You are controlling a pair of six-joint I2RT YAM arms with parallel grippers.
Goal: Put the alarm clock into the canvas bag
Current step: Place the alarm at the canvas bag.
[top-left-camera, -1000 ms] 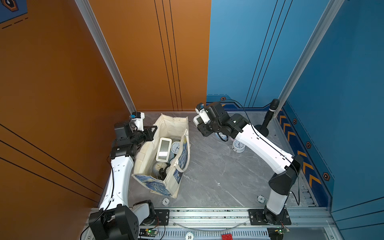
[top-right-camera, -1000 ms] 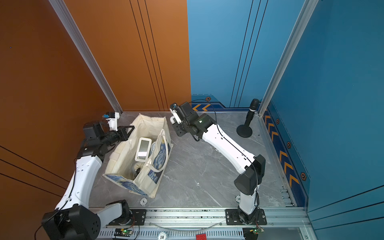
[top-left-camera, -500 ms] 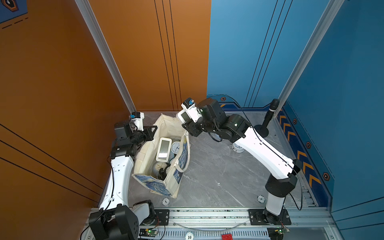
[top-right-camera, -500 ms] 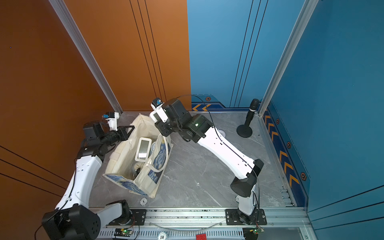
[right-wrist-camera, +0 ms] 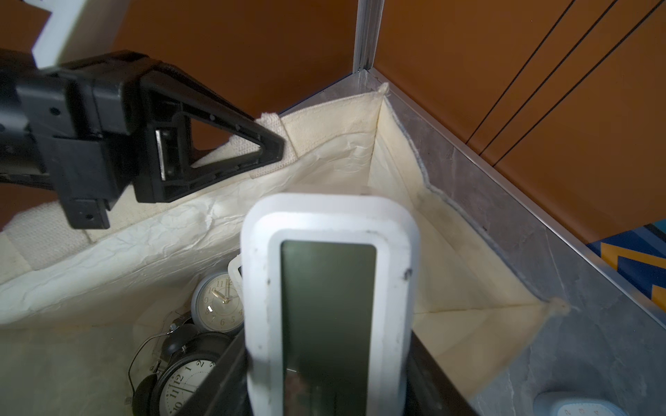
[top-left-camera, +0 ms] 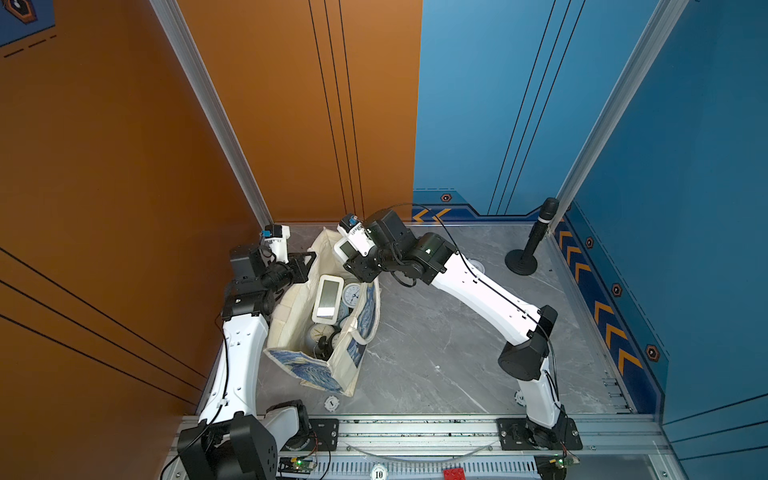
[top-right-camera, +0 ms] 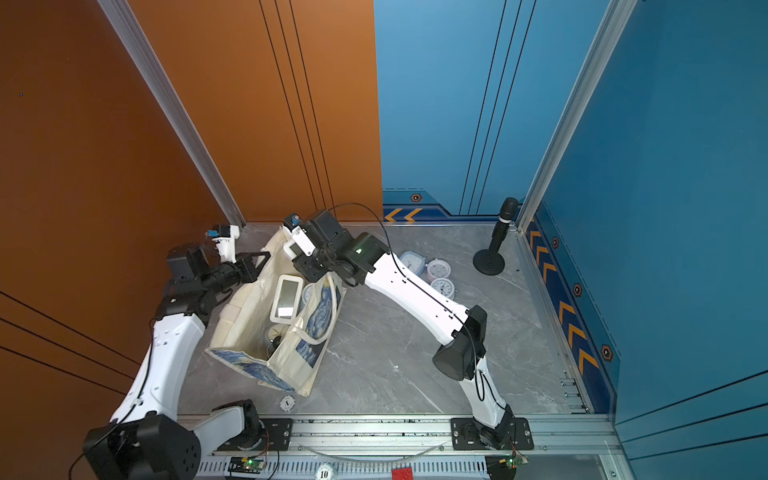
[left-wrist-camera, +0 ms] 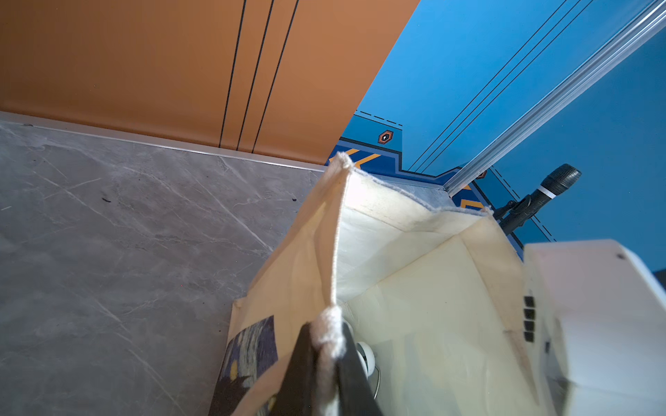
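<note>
Two arms at a canvas bag (top-left-camera: 286,320).
Stretched over it, right gripper (top-left-camera: 352,254) clamps the alarm clock (right-wrist-camera: 329,230); left gripper (top-left-camera: 308,262) pinches the rim.

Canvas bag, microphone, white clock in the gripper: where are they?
canvas bag (top-left-camera: 305,368), in a top view, blue printed end wall.
microphone (top-left-camera: 549,207), in a top view, black head.
held white clock (right-wrist-camera: 328,306), right wrist view, dark screen.

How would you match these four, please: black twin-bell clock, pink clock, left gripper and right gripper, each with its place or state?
1 black twin-bell clock
2 pink clock
3 left gripper
4 right gripper

A jaws shut on the canvas bag's edge
B on the table, outside the bag
C jaws holding a white digital clock over the bag
D inside the bag

Pairs: 1-D, 2-B, 3-A, 4-C
</note>
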